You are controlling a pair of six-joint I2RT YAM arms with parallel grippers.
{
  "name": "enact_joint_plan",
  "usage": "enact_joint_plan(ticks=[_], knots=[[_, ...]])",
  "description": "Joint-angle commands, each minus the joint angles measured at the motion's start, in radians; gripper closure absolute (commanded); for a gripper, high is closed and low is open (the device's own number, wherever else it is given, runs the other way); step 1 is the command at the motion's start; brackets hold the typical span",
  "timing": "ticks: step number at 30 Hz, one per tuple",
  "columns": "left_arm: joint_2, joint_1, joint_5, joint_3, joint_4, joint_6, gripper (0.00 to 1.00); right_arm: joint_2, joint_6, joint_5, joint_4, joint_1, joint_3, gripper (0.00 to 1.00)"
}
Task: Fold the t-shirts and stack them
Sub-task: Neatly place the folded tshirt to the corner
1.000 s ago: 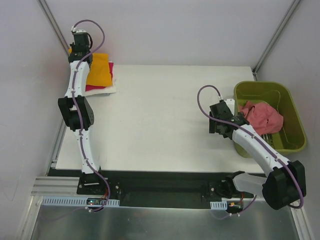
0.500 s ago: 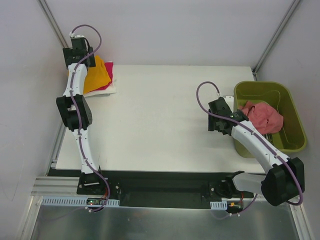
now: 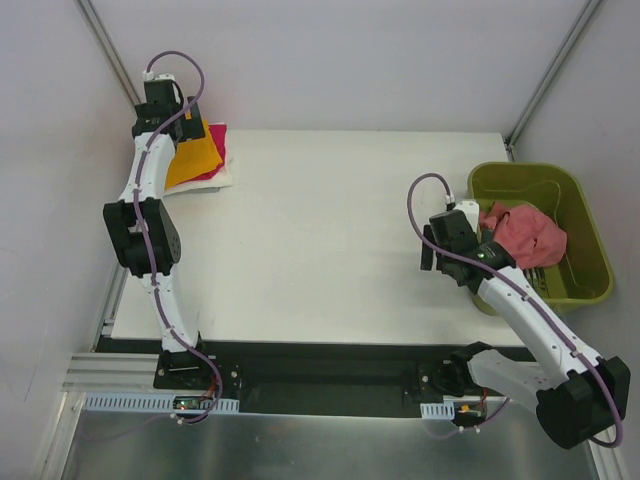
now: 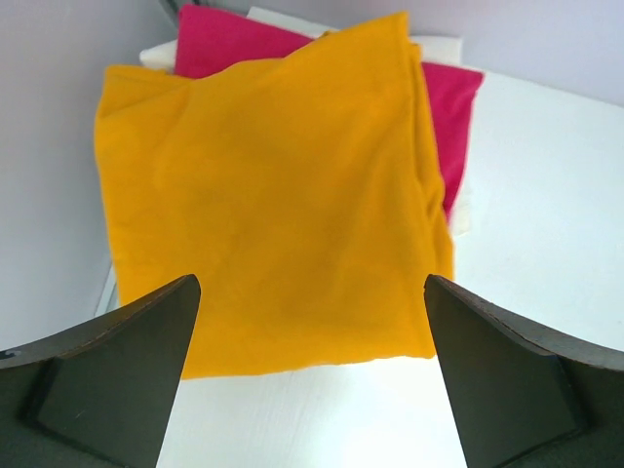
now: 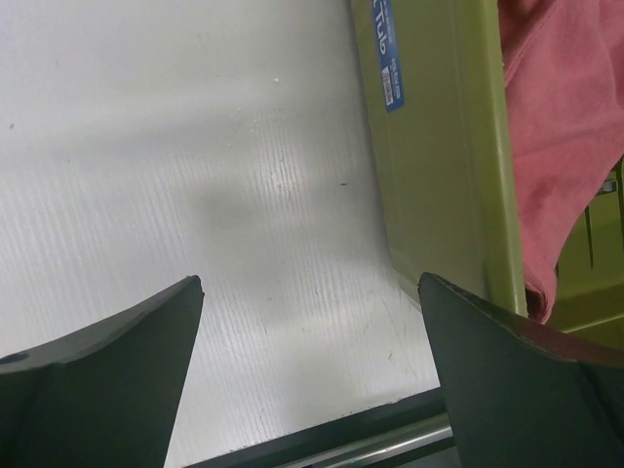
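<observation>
From above, the bin (image 3: 592, 240) sits at the right edge of the worktop (image 3: 320, 240), its long side running away from my bases. The salmon tee (image 3: 528, 235) lies inside it as a crumpled heap with no clear long axis. My right hand (image 3: 437, 250) hangs just outside the bin's wall on the worktop side, so the tee lies to its right, over that wall. My left hand (image 3: 190, 128) is well apart from the bin, across the worktop at the far corner, over the stack. There the orange tee (image 3: 195, 155) lies on the magenta tee (image 3: 218, 150), with the white tee (image 3: 228, 178) at the bottom. I judge the salmon tee is the one left to fold, and my right hand is much the nearer.

In the left wrist view my fingers stand wide apart and hold nothing. Between them lies the orange tee, a soft, matte, roughly square fold, a little skewed on the stack. Magenta (image 4: 453, 117) shows past its far and bin-side edges, and a sliver of white beyond that.

In the right wrist view my fingers are also spread wide and empty, over bare, finely ribbed worktop. The bin's smooth olive plastic wall (image 5: 439, 146) carries a small blue label (image 5: 383, 39). Salmon cloth hangs in loose folds just beyond that wall.
</observation>
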Motion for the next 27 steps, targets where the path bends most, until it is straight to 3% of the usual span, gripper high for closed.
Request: enact_joint_plan(ticks=[1, 6, 9, 12, 15, 19, 22, 27], knots=[[-0.012, -0.012, 0.023, 0.072, 0.016, -0.053, 0.01, -0.063, 0.004, -0.002, -0.009, 0.004, -0.032, 0.03], [0.121, -0.014, 0.007, 0.242, 0.016, -0.057, 0.01, -0.071, -0.005, 0.013, -0.014, 0.006, -0.034, 0.03], [0.21, -0.012, 0.03, 0.356, 0.018, -0.045, 0.13, -0.037, -0.005, 0.031, -0.021, 0.004, -0.013, 0.03], [0.291, -0.012, 0.043, 0.44, 0.03, -0.045, 0.14, 0.019, -0.013, 0.041, -0.023, 0.006, 0.018, 0.03], [0.351, -0.014, 0.069, 0.465, 0.07, -0.051, 0.13, 0.081, -0.015, 0.041, -0.024, 0.004, 0.052, 0.03], [0.408, -0.014, 0.151, 0.47, 0.12, -0.103, 0.22, 0.142, -0.021, 0.033, -0.026, 0.004, 0.079, 0.03], [0.446, -0.02, 0.326, 0.477, 0.154, -0.131, 0.21, 0.176, -0.022, 0.021, -0.044, 0.006, 0.107, 0.03], [0.52, -0.043, 0.4, 0.503, 0.17, -0.145, 0.26, 0.174, -0.019, 0.027, -0.058, 0.007, 0.119, 0.03]])
